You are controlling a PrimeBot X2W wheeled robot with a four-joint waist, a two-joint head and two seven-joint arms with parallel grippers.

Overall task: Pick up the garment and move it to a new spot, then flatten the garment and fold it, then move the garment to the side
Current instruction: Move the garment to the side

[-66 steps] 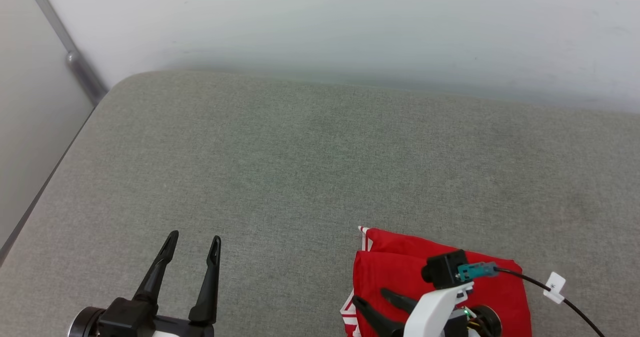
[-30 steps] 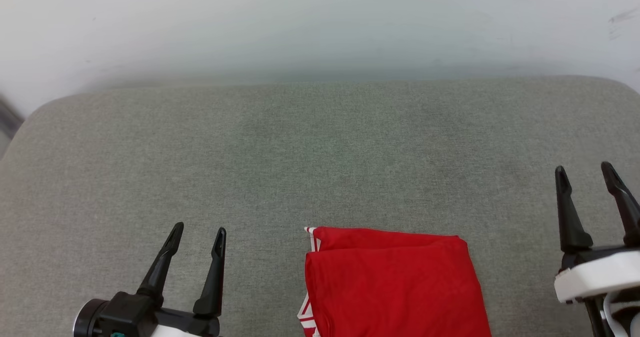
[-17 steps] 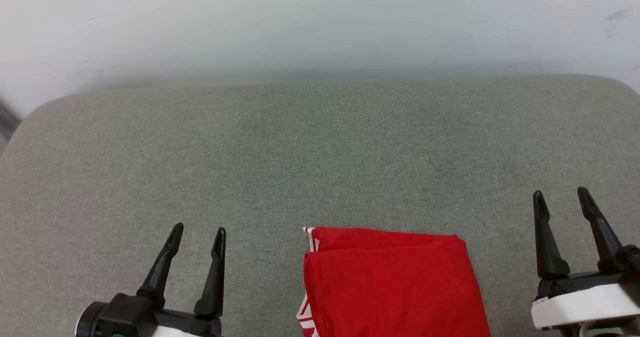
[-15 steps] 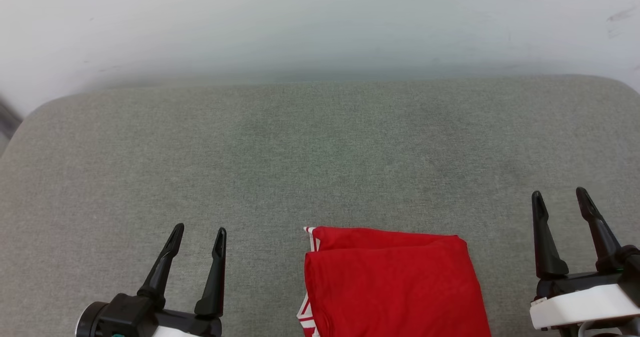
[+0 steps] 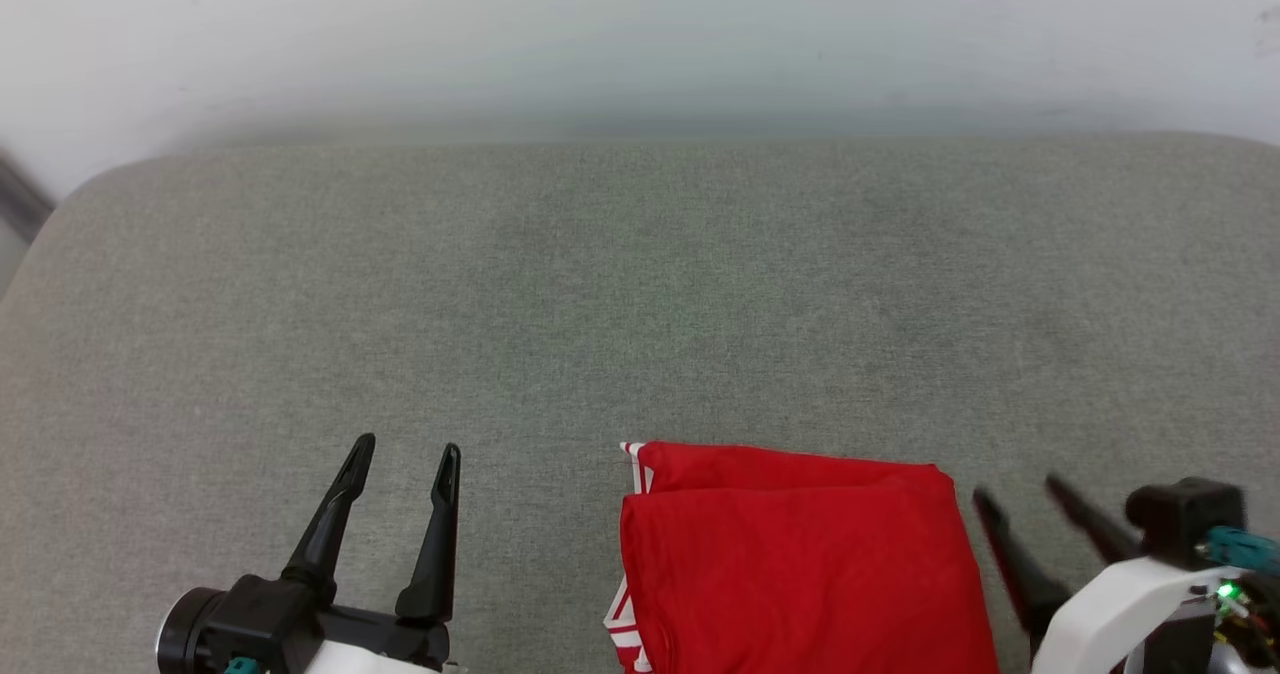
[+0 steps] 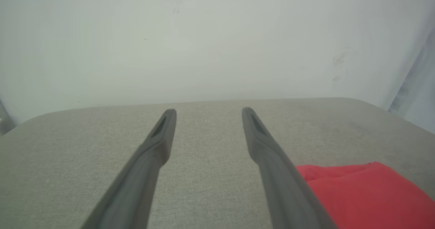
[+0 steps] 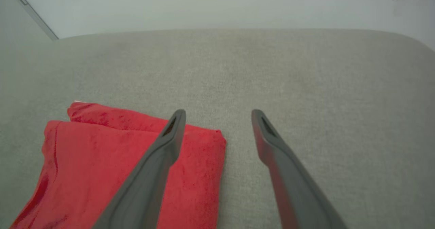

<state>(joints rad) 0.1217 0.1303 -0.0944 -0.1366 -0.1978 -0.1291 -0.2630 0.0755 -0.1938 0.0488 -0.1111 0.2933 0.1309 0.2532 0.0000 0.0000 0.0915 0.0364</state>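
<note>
The red jersey garment, folded into a thick rectangle with red-white striped trim peeking out of its left side, lies at the near edge of the grey woven fabric cushion, right of the middle. The right gripper hovers just beside the garment's right edge with its two long dark fingers spread and nothing between them. In its wrist view the right gripper has one finger above the garment and the other above bare cushion. The left gripper hangs near the near-left corner, likewise spread and empty, well apart from the cloth.

Folding looks finished, so the step in hand is probably the move to the side. To do it well, the right fingers should straddle the folded edge and pinch through every layer, not just the top one. The carry should stay low and level so the stack does not fall open.

Half a second earlier the right gripper stood farther right, fingers pointing at the far edge. It has since swung in and tilted towards the garment, blurred with motion. The left gripper and the garment are unchanged apart from a slight camera shift.
</note>
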